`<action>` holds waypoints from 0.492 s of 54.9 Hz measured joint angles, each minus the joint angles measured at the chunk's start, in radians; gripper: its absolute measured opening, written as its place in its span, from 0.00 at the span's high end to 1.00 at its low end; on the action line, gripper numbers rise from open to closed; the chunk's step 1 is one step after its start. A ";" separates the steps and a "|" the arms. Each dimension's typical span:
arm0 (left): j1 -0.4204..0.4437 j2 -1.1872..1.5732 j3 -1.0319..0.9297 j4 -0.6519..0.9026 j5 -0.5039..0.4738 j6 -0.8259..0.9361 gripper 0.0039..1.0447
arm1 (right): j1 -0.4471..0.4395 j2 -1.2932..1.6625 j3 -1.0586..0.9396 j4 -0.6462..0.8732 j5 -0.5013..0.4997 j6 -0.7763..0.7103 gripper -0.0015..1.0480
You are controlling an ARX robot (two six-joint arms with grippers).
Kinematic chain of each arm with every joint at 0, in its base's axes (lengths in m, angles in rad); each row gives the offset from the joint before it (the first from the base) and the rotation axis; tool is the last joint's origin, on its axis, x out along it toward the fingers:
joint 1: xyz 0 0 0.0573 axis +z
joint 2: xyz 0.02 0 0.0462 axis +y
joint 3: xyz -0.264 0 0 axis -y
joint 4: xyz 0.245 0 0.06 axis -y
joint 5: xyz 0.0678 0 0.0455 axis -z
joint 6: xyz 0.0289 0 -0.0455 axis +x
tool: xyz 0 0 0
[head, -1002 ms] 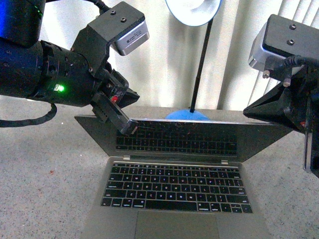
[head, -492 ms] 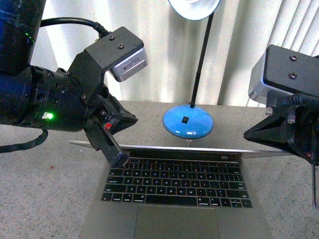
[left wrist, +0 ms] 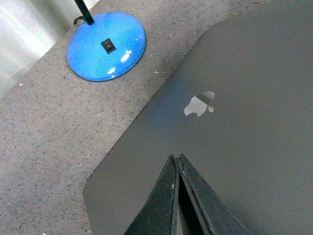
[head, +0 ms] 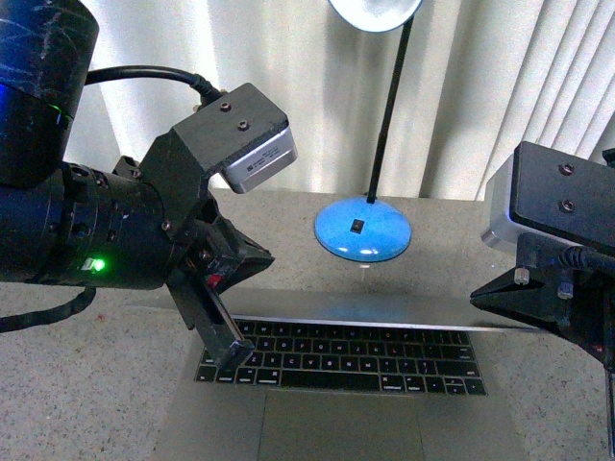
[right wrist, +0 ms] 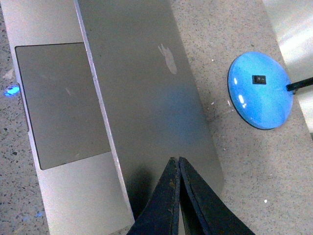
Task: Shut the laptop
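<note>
Laptop (head: 356, 357) sat at the lower centre of the front view on a speckled grey table (head: 77, 384), with its lid (left wrist: 234, 122) pushed well down but not shut. Black keys and the trackpad showed under the lid's front edge, so a clear gap was left to close. In the right wrist view the lid hid the keyboard and only the trackpad and palm rest lay bare.

The left gripper (head: 227, 351) bore down near the lid's left end and the right gripper (head: 478, 297) near its right end. Both wrist views showed each pair of jaws pressed together with nothing between them. The tips probably rested on the lid's back, though actual contact could not be made out.

A second earlier the screen had stood tilted back, mirroring the keys. Half a second earlier only its thin edge showed above the top key row. Since then that edge had sunk lower, both arms had dropped with it, and the blue lamp base (head: 362, 233) still stood clear behind.
</note>
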 joint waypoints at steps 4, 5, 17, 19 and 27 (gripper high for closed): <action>-0.005 0.005 -0.010 0.003 0.002 0.000 0.97 | 0.000 0.003 -0.004 0.002 0.000 0.000 0.97; -0.007 0.006 -0.013 0.004 0.002 0.000 0.97 | 0.000 0.004 -0.004 0.003 0.000 0.000 0.97; -0.026 0.022 -0.042 0.030 0.003 -0.002 0.97 | 0.000 0.014 -0.036 0.035 -0.001 -0.008 0.97; -0.028 0.024 -0.045 0.035 0.003 -0.004 0.97 | 0.000 0.017 -0.043 0.042 0.000 -0.011 0.97; -0.044 0.036 -0.065 0.059 0.004 -0.016 0.97 | 0.000 0.029 -0.070 0.061 -0.001 -0.021 0.97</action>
